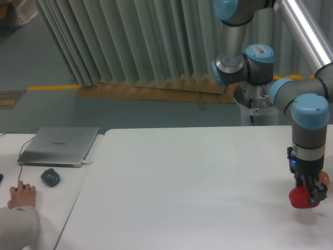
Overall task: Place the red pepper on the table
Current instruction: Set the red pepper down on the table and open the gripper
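Observation:
The red pepper (300, 198) is glossy and bright red, at the far right of the white table (182, 192). My gripper (310, 194) points straight down and is shut on the pepper, holding it above the tabletop; I cannot tell how far. A faint shadow lies under it. The fingers partly cover the pepper's right side. A small orange ball (323, 179) shows just behind the gripper on the right.
A narrower white desk at the left holds a closed grey laptop (60, 146) and a dark mouse (50, 177). A person's hand (22, 196) rests on that desk. The arm's base (255, 96) stands behind the table's far right edge.

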